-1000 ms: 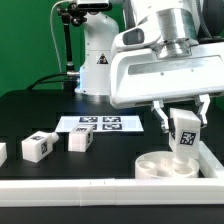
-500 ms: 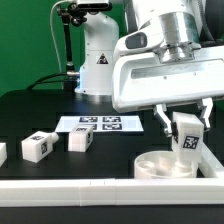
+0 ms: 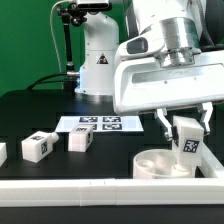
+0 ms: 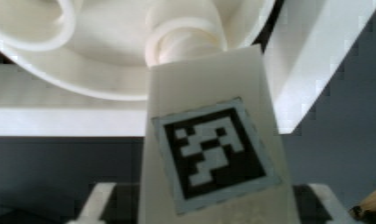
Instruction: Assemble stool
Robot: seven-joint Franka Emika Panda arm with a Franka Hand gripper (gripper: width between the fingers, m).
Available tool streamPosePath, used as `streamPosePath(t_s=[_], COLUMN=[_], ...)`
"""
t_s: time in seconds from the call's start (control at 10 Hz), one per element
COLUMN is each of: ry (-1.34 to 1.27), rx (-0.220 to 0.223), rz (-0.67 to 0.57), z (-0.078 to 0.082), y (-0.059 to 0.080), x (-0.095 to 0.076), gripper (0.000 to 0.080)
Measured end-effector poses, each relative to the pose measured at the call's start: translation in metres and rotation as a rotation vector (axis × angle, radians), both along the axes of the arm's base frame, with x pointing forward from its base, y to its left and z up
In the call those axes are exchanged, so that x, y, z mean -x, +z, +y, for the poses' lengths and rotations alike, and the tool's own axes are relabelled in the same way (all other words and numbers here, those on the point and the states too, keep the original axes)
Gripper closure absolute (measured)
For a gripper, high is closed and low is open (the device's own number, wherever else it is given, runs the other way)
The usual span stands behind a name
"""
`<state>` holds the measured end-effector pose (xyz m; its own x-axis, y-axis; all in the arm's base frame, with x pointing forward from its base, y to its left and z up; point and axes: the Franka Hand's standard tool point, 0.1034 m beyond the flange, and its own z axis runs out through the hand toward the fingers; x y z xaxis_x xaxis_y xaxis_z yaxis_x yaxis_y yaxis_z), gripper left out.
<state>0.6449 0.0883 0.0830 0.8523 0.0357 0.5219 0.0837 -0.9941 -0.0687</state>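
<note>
3 loose legs lie on the black table [image 3: 30, 115] at the exterior view's left: a cut-off leg [image 3: 2, 152] at the frame edge, a middle leg [image 3: 37, 147] just beside it, and a third leg [image 3: 80, 141] near that one. Each is a small white plastic block. The 2 you can see in full show a black-and-white square tag on the upward face. Behind the third leg the marker board [image 3: 100, 124] lies flat with its row of tags. Farther back the robot base [image 3: 97, 70] carries a warning triangle [image 3: 101, 58]; you will find no lettering that can be read. Along the near side runs a long white front rail [image 3: 90, 189].

Moving right, the seat [image 3: 160, 165] is a low white round ring resting on the table just behind that rail. Your gripper [image 3: 185, 132] is at the exterior view's right. Its 2 fingers are partly spread and clamped on either side of the held leg [image 3: 187, 148]. That leg hangs nearly upright with a slight tilt, tag facing the camera, its lower end down at the seat's right portion. In the wrist view the held leg [image 4: 206, 150] ends in a rounded peg that meets the seat [image 4: 60, 45]. You cannot tell whether the peg is seated or only touching.
</note>
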Motion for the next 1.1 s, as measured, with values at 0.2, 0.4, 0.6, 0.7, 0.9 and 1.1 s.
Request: streamPosePath(t_s=[0.2,0.4,0.6,0.7,0.9,1.1], ry=[-0.001,-0.009,-0.01,-0.011,-0.013,-0.012], rx=[0.0,0.002,0.001,0.001,0.004,0.004], rz=[-0.002,-0.019,-0.023,-0.023,-0.034,-0.037], z=[-0.0006,-0.0042,-0.0027,-0.0034,-0.0039,-0.0038], y=[0.0,0.0002,0.0007,0.0004,0.0001,0.0002], x=[0.0,-0.0012,-0.0006,-0.0002,0.0025,0.0028], gripper=[0.0472,0.0472,0.0472,0.0472,0.0472,0.0472])
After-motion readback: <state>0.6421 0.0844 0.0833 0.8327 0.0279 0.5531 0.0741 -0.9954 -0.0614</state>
